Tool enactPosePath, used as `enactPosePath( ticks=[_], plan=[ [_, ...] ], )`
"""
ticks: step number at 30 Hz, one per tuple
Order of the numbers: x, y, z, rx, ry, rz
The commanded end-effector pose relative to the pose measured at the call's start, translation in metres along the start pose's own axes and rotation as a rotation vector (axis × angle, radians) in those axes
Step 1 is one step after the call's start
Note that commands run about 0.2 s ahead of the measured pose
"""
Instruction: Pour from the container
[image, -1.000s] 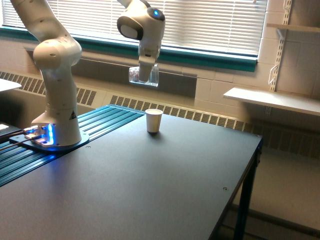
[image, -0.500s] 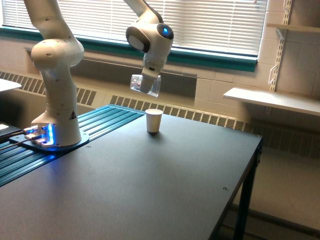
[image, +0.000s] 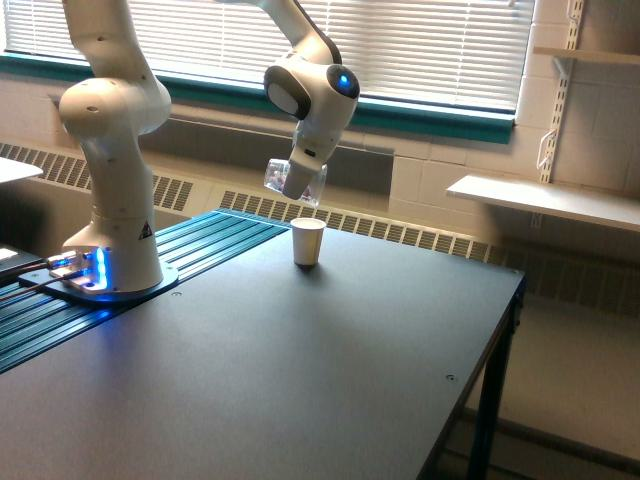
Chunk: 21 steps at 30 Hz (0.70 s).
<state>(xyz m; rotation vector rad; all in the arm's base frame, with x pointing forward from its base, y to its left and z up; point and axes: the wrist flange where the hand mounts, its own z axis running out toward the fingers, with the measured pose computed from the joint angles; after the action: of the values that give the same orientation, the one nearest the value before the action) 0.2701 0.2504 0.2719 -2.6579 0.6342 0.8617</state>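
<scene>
The gripper (image: 297, 183) is clamped on the container (image: 291, 180), a small clear cup, holding it in the air above and a little to the exterior view's left of the white paper cup (image: 307, 241). Jaws themselves are mostly hidden by the cup and wrist, but the cup hangs from them, so it's gripped.

Vs. a second ago: the cup has shifted right, toward the paper cup, approx. level before and now visibly tilted w/ the wrist angled over. Half a second ago it was already leaning; the lean is a bit stronger now and the cup is held at about the same height, above the paper cup's rim and not touching. Contents too small/blurred to read; no stream visible.

Judgement: the approach is mostly done and the tipping phase has begun. The pour itself hasn't started as far as can be seen. The mouth of the clear cup looks to be above the right part of the target, so more tilt seems needed.

Outward: the paper cup stands upright, unmoved, at the far side of the dark table (image: 300, 380). The arm's base (image: 105, 270) is at the left, well apart.
</scene>
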Motion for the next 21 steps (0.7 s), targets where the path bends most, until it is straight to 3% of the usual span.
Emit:
enactPosePath(
  ticks=[1,16,21],
  plan=[
    [-0.003,-0.004,0.006,-0.020,-0.009,-0.006],
    [-0.021,-0.001,0.029,-0.077,-0.059,-0.026],
    [-0.021,0.005,0.035,-0.091,-0.053,-0.018]
  ],
)
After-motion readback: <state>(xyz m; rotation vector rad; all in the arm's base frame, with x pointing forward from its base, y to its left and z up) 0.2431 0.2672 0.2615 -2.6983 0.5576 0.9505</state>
